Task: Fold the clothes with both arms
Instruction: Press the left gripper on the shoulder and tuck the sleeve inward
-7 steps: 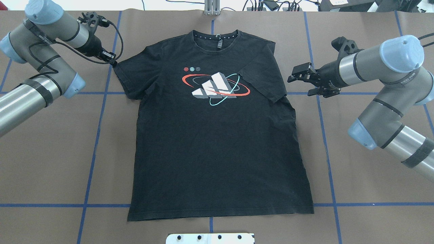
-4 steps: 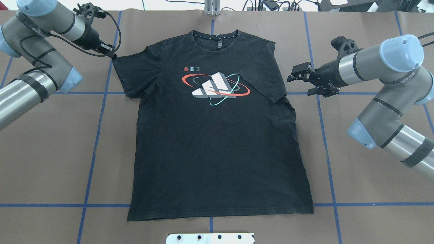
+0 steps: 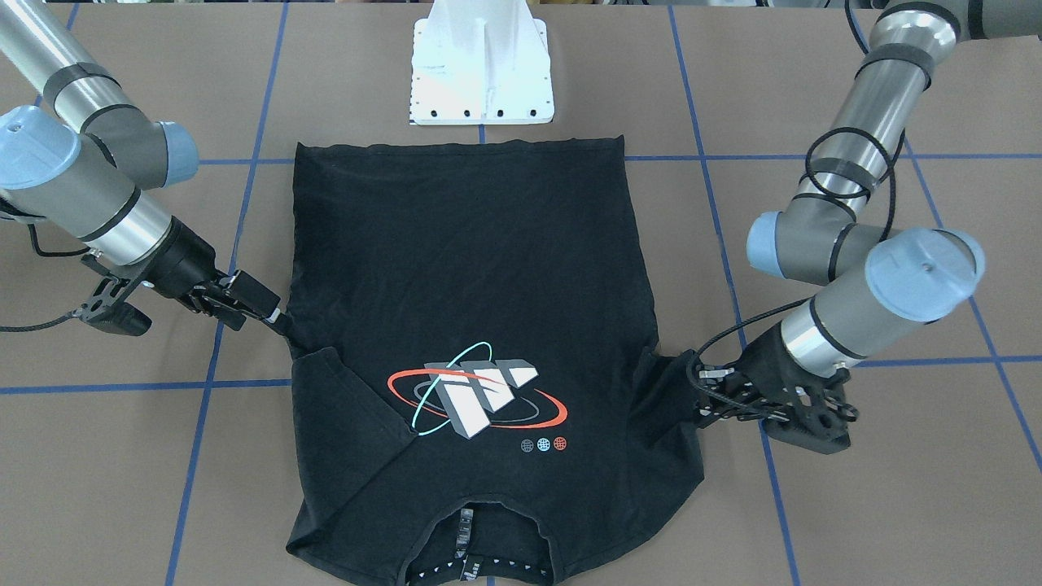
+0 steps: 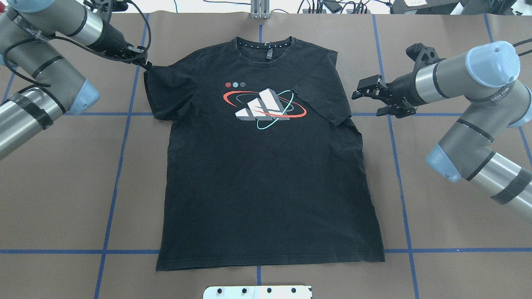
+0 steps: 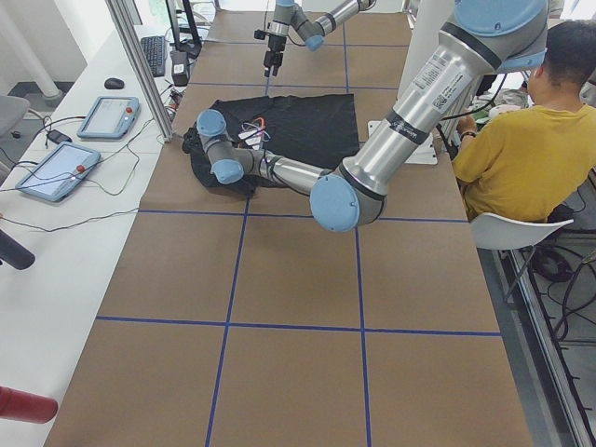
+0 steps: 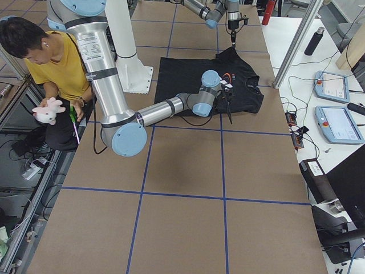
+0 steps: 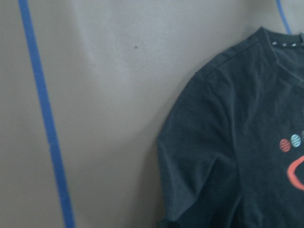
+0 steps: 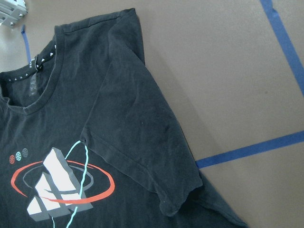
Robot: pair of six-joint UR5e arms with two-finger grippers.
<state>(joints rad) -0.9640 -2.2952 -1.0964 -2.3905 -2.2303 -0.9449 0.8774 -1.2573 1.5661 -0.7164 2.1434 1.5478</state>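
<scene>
T-shirt (image 4: 266, 178) flat, left jaws seemingly pinching sleeve (image 4: 160, 91) edge

Robotics lab, blue-taped table (image 4: 62, 187), teach pendants (image 6: 337, 123)

brown table (image 4: 62, 187) with blue tape lines (image 4: 62, 251); black t-shirt (image 4: 266, 187) lies on it

- The table (image 4: 62, 187) is covered in brown paper and marked off by blue tape lines (image 4: 112, 187).
- A white pedestal base (image 3: 480, 73) is fixed to it.
- A person in yellow (image 5: 512, 140) is seated alongside; a plush toy (image 6: 48, 109) is held.
- A tablet (image 5: 107, 116) and a second tablet (image 5: 56, 169) are laid on a white side bench (image 5: 47, 279).
</scene>
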